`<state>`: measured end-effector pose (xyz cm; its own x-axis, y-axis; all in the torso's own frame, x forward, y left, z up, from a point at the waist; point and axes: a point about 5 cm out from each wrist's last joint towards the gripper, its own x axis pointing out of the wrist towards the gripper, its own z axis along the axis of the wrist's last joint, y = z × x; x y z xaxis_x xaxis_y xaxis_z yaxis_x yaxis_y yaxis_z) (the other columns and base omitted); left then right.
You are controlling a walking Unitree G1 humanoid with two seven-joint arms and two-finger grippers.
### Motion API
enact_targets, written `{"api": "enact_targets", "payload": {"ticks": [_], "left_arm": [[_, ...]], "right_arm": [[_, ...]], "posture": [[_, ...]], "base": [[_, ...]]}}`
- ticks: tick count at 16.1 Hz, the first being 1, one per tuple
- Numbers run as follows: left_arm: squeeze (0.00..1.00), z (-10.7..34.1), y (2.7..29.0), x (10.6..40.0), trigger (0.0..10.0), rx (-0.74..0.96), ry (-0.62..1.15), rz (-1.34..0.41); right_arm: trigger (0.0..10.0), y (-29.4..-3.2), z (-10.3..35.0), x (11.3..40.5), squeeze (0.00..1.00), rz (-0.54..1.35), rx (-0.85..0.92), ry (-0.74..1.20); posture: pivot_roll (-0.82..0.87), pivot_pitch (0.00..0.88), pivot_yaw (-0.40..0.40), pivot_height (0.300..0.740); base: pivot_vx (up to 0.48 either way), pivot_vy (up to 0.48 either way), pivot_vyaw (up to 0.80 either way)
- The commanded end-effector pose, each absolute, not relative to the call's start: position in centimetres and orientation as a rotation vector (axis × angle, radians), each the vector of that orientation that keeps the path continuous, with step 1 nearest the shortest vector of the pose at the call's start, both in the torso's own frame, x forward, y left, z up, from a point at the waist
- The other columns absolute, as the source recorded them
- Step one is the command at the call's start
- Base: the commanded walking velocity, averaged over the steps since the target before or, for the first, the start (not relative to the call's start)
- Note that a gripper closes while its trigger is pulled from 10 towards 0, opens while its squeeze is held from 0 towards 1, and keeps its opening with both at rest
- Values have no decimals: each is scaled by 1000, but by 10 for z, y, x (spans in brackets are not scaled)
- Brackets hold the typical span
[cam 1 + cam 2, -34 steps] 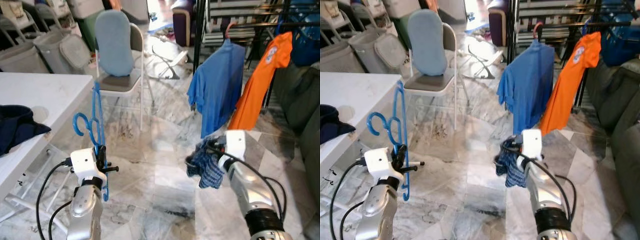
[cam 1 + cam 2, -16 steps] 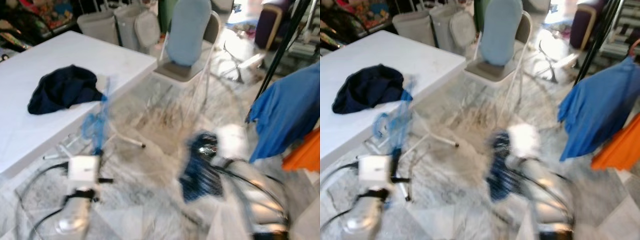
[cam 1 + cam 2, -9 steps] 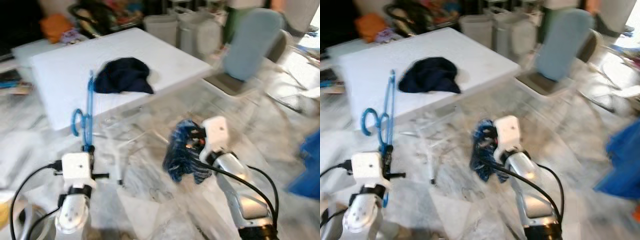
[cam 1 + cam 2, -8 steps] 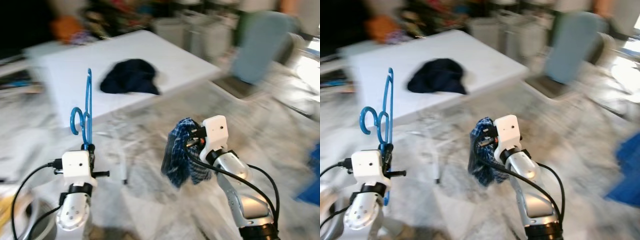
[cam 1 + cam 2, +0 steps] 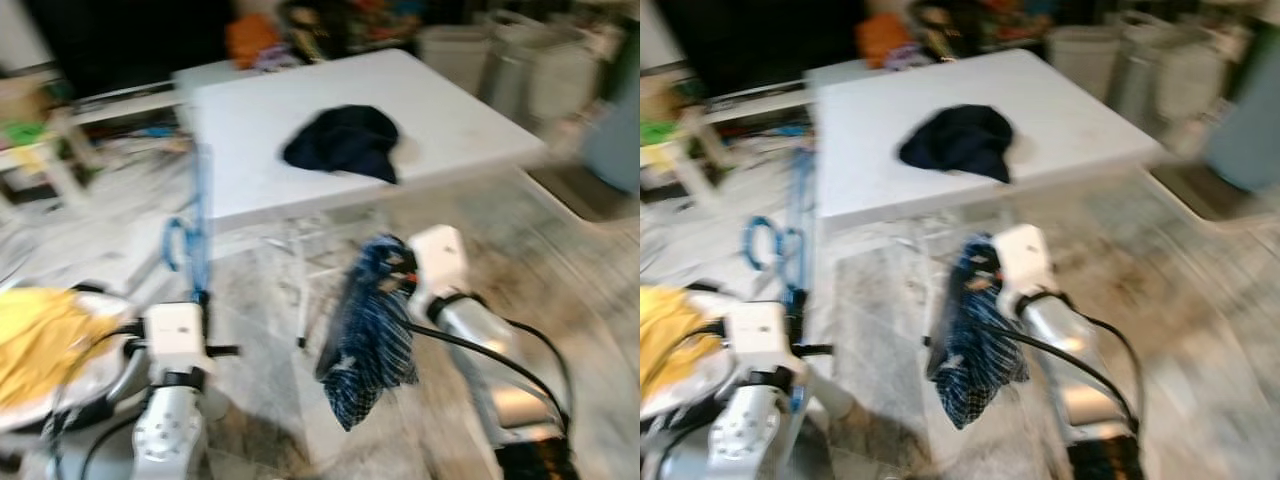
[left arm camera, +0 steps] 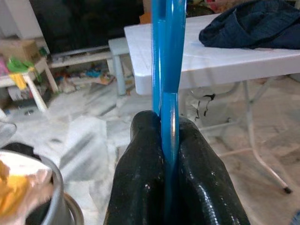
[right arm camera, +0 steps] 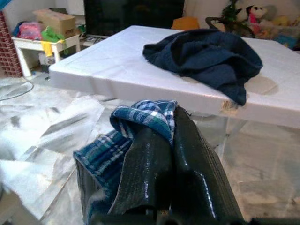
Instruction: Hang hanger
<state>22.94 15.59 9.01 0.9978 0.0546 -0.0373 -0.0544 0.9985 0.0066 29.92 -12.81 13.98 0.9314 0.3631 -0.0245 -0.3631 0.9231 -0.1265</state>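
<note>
Left wrist view is showing the left gripper [image 6: 165,140] fingers clamping the blue hanger [image 6: 168,61] upright while the right gripper [image 7: 161,140] is pinching a plaid garment [image 5: 368,345], both nearing the white bench [image 5: 300,130]; dressing the hanger likely follows

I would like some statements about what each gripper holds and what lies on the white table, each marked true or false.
1. The left gripper is shut on the blue hanger. True.
2. The right gripper is open and empty. False: it is shut on the plaid cloth.
3. A dark blue garment lies on the white table. True.
4. The plaid cloth lies spread on the table. False: it hangs from the right gripper above the floor.
</note>
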Motion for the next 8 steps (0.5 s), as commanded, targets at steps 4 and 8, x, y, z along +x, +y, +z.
{"api": "enact_targets", "payload": {"ticks": [4,8], "left_arm": [[0,100,160,232,10000,-2,10,30],[0,108,156,238,10000,-22,-14,16]], "right_arm": [[10000,-119,154,303,0,360,-56,-77],[10000,-128,155,305,0,312,-45,-79]], "posture": [[-36,0,68,740],[-46,0,73,740]], "base": [[0,0,114],[155,0,0]]}}
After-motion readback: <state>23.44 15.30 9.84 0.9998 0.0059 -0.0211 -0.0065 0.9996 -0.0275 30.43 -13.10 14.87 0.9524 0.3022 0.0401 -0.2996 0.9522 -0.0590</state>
